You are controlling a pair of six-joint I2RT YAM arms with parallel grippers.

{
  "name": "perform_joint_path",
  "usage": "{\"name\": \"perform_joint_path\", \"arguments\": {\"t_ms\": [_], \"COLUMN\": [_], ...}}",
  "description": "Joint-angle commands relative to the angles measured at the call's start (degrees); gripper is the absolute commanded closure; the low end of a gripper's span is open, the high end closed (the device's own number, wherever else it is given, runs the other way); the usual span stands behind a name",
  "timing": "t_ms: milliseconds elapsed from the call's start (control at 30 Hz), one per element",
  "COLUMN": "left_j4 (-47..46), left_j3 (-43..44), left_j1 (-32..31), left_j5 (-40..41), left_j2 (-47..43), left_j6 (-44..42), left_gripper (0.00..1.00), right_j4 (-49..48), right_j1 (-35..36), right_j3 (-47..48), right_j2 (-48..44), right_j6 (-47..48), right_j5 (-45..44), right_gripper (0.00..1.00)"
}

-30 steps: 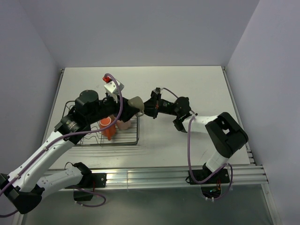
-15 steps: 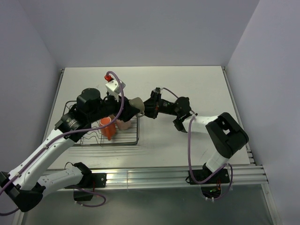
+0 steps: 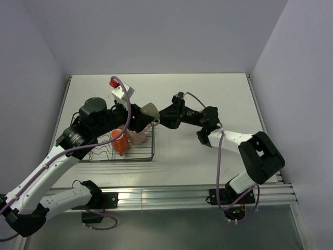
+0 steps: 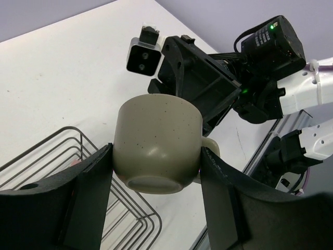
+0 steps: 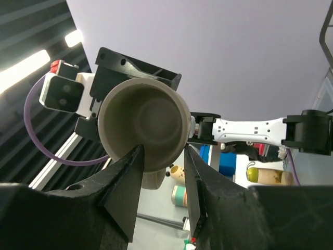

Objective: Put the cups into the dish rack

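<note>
Well, my left gripper is clamped on the cup, one matte black finger pressed flat against each side of its wall. The cup is a squat, rounded piece of glazed ceramic, greyish olive with fine dark speckles, and it has a small loop handle on its right. Its recessed base faces my left wrist and its mouth faces my right gripper. That one stands with its jaws apart, gripping nothing. Its two wedge-shaped black fingers sit just in front of the lower rim of the cup; I cannot tell whether they touch it. From above, the cup hangs tilted in the air between my two grippers, over the far right corner of the rack. The rack is thin dark wire with wavy slots, standing on the white table. An orange mug and a pink mug stand in it.
</note>
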State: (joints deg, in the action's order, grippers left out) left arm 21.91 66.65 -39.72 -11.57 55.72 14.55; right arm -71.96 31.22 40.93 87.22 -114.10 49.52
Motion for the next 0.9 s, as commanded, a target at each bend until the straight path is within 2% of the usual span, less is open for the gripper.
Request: {"name": "perform_joint_path", "arguments": {"t_ms": [0,200,467,533,567,667,700,733,767,800,867], "left_j4": [0.1,0.8,4.5,6.4,7.3,13.1,15.0,19.3,21.6,24.0,31.1], "left_j3": [1.8,4.3,7.8,8.9,9.5,13.0,14.0,16.2,17.4,18.4,21.1], "left_j1": [0.6,0.6,1.8,2.1,2.2,2.6,2.8,3.2,3.4,3.8,5.6], "left_j5": [6.6,9.7,11.2,11.3,13.4,16.5,17.5,18.8,21.2,22.5,24.4], "left_j2": [0.0,1.0,1.6,2.0,2.2,3.5,3.9,4.8,5.4,6.0,7.8], "left_j6": [-0.3,0.2,0.9,1.4,1.6,3.4,4.0,5.5,6.4,7.2,9.6], "left_gripper": [1.00,1.00,1.00,1.00,1.00,1.00,1.00,1.00,1.00,1.00,1.00], "right_j4": [-6.5,-2.7,6.6,13.9,21.4,34.0,43.9,49.2,60.2,64.6,70.9], "right_j1": [-0.4,-0.6,-1.7,-2.3,-2.7,-4.5,-4.9,-5.4,-6.1,-6.3,-7.4], "right_j3": [0.4,-2.2,-6.3,-5.6,-5.1,-1.9,-0.5,3.1,5.1,7.1,11.1], "right_j2": [-4.6,-6.5,-10.6,-12.8,-13.6,-16.8,-17.6,-18.7,-19.0,-19.4,-19.9], "right_j6": [-4.5,-1.3,7.9,13.7,16.2,28.4,35.8,40.0,43.9,51.4,56.1], "right_j5": [2.4,3.0,2.4,2.2,1.6,-0.3,-2.6,-4.1,-6.0,-10.8,-14.4], "right_gripper": [0.56,0.56,0.56,0.56,0.56,0.56,0.56,0.56,0.55,0.55,0.55]}}
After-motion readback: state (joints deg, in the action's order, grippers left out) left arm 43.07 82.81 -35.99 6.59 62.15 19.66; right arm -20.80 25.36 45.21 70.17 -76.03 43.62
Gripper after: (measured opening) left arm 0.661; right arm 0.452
